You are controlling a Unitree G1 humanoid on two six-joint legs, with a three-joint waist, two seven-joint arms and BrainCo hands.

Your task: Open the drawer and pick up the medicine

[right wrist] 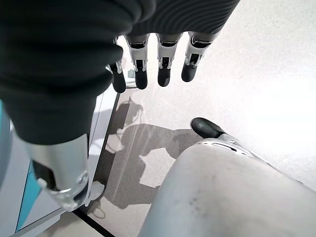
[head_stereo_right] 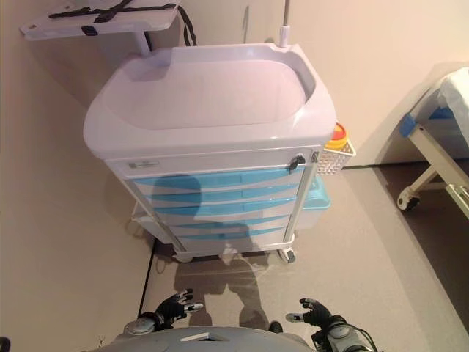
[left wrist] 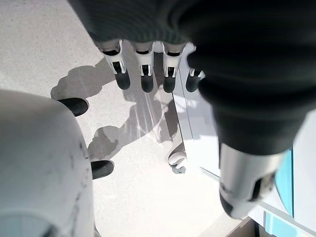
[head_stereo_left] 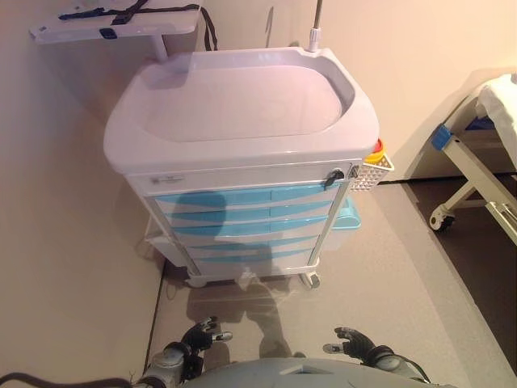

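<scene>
Both hands hang empty, fingers loosely straight, left hand (head_stereo_left: 202, 334) and right hand (head_stereo_left: 351, 343) well above the floor, well short of the medical cart (head_stereo_left: 242, 129), whose shut blue drawers (head_stereo_left: 246, 217) run crosswise ahead, roughly equally far from either.

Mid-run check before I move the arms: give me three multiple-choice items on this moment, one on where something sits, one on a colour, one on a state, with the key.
1. Where does the small white basket hang?
A. on the cart's right side
B. on the cart's left side
C. on the floor under the cart

2. What colour are the drawer fronts?
A. red
B. light blue
C. black

3. How do the drawers stand?
A. the top one pulled fully out
B. all removed
C. all closed

Key: 1 A, the basket clings to the right edge of the cart below its top. 2 B, the stacked fronts are light blue between white rails. 3 C, every front sits flush, and the left hand and right hand hang open and empty, clear of the cart.
</scene>
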